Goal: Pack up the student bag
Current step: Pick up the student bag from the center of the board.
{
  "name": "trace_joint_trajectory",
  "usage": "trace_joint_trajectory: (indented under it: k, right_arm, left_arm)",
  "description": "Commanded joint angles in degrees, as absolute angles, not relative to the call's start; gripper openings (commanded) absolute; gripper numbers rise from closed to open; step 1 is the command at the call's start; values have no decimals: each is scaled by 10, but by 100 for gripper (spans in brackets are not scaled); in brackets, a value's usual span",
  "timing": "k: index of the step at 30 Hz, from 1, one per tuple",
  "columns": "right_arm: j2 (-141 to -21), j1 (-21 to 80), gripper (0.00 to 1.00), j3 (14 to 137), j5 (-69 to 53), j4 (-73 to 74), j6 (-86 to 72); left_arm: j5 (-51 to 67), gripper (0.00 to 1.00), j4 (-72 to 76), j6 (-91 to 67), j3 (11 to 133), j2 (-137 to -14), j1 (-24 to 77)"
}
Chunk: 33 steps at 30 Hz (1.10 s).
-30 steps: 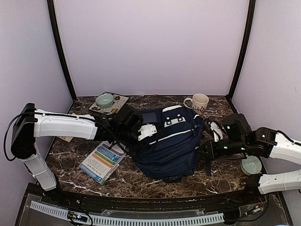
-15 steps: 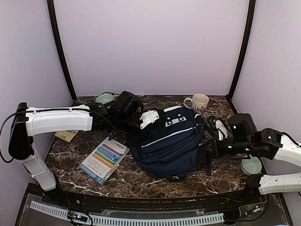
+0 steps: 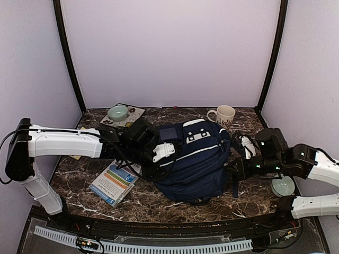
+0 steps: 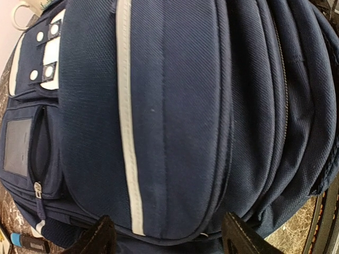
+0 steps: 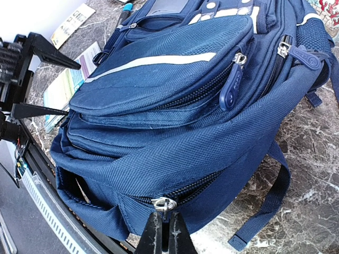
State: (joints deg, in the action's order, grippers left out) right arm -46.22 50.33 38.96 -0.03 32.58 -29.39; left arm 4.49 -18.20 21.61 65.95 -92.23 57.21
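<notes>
We are working on the student bag [image 3: 193,159], which is lying in the middle of the marble surface [image 3: 159,203] with its front pockets facing up. Our right end effector [image 5: 163,218] is pressed together on the metal zipper pull [image 5: 164,203] of the large compartment, on the bag's right side. From that we are judging the step in hand to be running this zipper. We cannot tell how far it is already open.

Our left end effector [image 4: 168,225] is spread wide at the opposite side of the bag and is gripping nothing. To do this well, we are wanting that side braced or pinched first. The right side should then be drawing along the line of the teeth and not upward, or the whole bag is likely to slide.

A loose strap [image 5: 271,198] is trailing just beside the zipper and could snag. A colourful booklet [image 3: 116,181] is lying just beside the bag, under the left arm. A mug [image 3: 224,115] is standing behind the bag, and a pale bowl [image 3: 117,112] is sitting at the left rear.
</notes>
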Motion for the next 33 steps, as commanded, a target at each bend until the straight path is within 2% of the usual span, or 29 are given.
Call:
trace_joint_trajectory:
  k: [1,5,13,15,18,25,28,33]
  right_arm:
    - [-456,504,0,417,8,301,-289]
    - [-449,504,0,415,9,303,-294]
    - [-447,504,0,415,7,308,-298]
    - [-445,504,0,416,8,309,-299]
    - [-442,504,0,417,9,310,-301]
    - [-437,504,0,409,10,306,-302]
    - [-438,504,0,406,7,303,-302]
    - [-443,504,0,403,2,303,-295]
  left_arm:
    - [62,71,-156,207,647,-911,579]
    - [45,70,-141,211,640,-923,594]
    - [-119,63,-35,249,620,-965,652]
    - [-150,54,-30,247,634,-977,653]
    - [-184,32,-38,245,656,-983,653]
    - [-180,7,-54,248,669,-968,652]
    - [-161,0,-88,229,694,-967,652]
    - [-131,0,-167,182,763,-970,652]
